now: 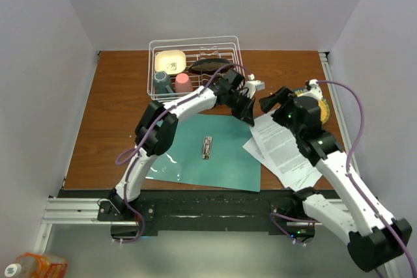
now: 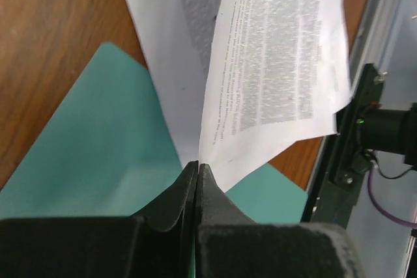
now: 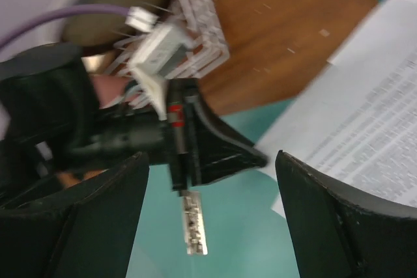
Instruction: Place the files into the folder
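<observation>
The teal folder [image 1: 208,154] lies open and flat at the table's near middle, its metal clip [image 1: 207,146] at the spine. The files [image 1: 287,151] are printed white sheets lying to its right, overlapping its right edge. My left gripper [image 1: 251,117] is shut on the far left corner of the top sheet [image 2: 273,63], which rises from the closed jaws [image 2: 197,165] over the folder [image 2: 85,148]. My right gripper [image 1: 275,101] is open and empty, just right of the left one. In the right wrist view its gap [image 3: 210,157] faces the left gripper's fingers [image 3: 225,151], the clip [image 3: 194,226] and the sheets [image 3: 371,135].
A white wire dish rack [image 1: 195,63] with cups, a bowl and a dark plate stands at the back, just behind the left arm. A yellow and teal round object [image 1: 320,99] sits at the right edge behind the right arm. A bottle [image 1: 32,266] lies off the table at bottom left.
</observation>
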`<state>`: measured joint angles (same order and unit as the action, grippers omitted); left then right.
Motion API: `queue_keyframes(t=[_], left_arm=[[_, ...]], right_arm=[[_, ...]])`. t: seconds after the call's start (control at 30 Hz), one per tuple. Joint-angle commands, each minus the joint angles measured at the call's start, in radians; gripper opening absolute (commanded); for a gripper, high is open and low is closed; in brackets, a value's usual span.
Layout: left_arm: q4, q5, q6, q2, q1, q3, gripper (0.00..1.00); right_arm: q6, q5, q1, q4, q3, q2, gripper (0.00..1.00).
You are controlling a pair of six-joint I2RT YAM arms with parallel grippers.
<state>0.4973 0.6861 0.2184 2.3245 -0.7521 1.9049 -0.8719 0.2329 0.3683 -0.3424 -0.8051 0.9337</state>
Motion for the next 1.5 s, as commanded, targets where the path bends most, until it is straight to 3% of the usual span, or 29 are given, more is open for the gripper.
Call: queue_keyframes(t=[0.0,0.13,0.23,0.37,0.5,0.63,0.77,1.0,1.13,1.23,1.37,1.47], left_arm=[[0.017,0.111,0.052,-0.128,0.016,0.160,0.00],[0.003,0.132,0.085,-0.192,0.065,0.247,0.00],[-0.038,0.061,0.079,-0.296,0.147,0.241,0.00],[-0.221,0.041,0.221,-0.512,0.324,0.023,0.00],[-0.321,0.079,0.314,-0.664,0.508,-0.222,0.00],[-0.307,0.093,0.303,-0.751,0.571,-0.406,0.00],[-0.353,0.131,0.357,-0.784,0.573,-0.552,0.00],[-0.394,0.162,0.453,-0.771,0.573,-0.474,0.00],[-0.394,0.142,0.531,-0.720,0.576,-0.257,0.00],[-0.442,0.106,0.600,-0.726,0.576,-0.196,0.00],[-0.438,0.069,0.616,-0.749,0.576,-0.216,0.00],[-0.418,0.049,0.624,-0.786,0.577,-0.322,0.00]], right_arm=[[0.197,-0.165,0.004,0.105,-0.068,-0.116,0.83],[0.208,-0.262,0.004,0.083,-0.092,-0.150,0.83],[0.154,-0.343,0.004,0.126,-0.066,-0.167,0.82],[0.048,-0.475,0.004,0.274,-0.019,-0.128,0.82],[-0.146,-0.544,0.007,0.613,0.043,0.008,0.82],[-0.349,-0.552,0.038,0.929,0.086,0.175,0.83],[-0.332,-0.515,0.130,0.978,0.009,0.329,0.82],[-0.288,-0.495,0.199,0.942,0.072,0.358,0.82],[-0.262,-0.469,0.234,0.919,0.110,0.364,0.82],[-0.320,-0.481,0.242,0.990,0.121,0.387,0.82],[-0.433,-0.474,0.250,1.063,0.092,0.415,0.81],[-0.547,-0.402,0.274,1.166,0.098,0.409,0.81]])
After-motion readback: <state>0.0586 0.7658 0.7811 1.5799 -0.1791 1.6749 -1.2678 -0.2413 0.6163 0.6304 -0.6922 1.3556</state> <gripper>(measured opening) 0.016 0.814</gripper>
